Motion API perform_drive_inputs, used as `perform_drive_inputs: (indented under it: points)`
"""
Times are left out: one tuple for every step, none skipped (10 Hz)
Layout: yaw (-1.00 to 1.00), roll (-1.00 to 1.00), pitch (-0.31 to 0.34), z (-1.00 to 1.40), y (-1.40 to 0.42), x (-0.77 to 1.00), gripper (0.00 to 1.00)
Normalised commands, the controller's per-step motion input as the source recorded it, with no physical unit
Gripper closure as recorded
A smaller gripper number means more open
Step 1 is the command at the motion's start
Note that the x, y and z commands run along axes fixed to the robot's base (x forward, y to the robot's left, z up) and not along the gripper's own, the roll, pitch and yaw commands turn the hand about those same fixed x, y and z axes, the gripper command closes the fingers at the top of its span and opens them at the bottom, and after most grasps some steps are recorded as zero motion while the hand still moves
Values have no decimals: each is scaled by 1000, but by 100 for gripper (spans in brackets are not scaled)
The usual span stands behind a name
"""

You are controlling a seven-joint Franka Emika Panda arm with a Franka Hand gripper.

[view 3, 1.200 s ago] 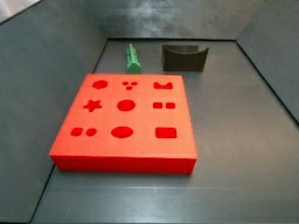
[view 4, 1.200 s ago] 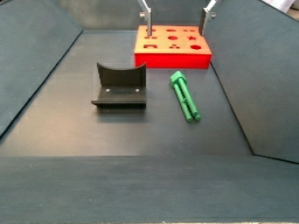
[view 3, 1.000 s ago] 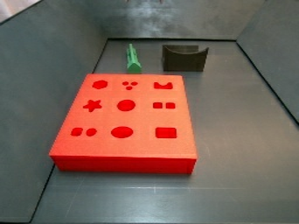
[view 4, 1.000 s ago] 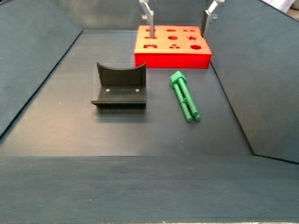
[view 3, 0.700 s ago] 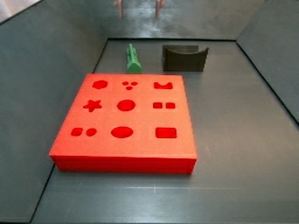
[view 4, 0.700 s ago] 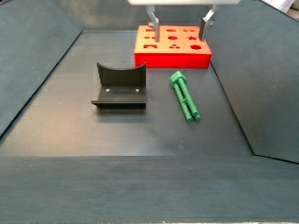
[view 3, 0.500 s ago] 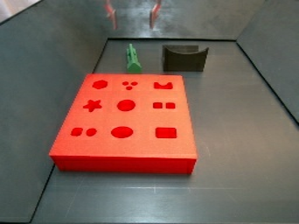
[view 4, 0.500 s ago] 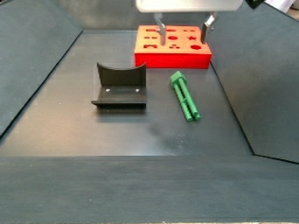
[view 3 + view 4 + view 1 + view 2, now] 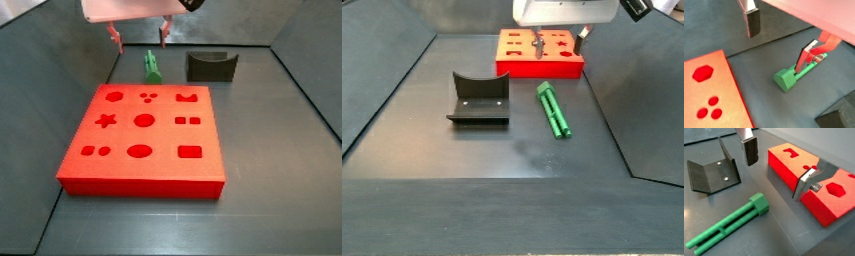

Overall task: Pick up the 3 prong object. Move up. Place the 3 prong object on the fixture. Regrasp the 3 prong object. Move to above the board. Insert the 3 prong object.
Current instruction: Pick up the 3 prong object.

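— Where were your jaws?
— My gripper (image 9: 777,169) hung open and empty, jaws spread wide, above the floor near the board (image 9: 540,53).
— And the 3 prong object (image 9: 553,110)?
— It lay flat on the floor below me, near the board and the fixture (image 9: 478,98) but touching neither, untouched.
— The fixture?
— It stood upright, well apart from the board.
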Motion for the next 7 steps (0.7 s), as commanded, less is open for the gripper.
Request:
perform_drive_inputs:
  points:
    - [0,180,0,-477,146,860,0]
    - [0,86,43,-411,357,717,0]
    - [-14,-37,0,0,37,0,0]
    - [-9,0,0,0,0,0,0]
    - [-106,0,0,-14,0,0,0]
    - [-151,0,0,-31,0,-54,0]
    - [-191,0,-10,-40,0,-220,0]
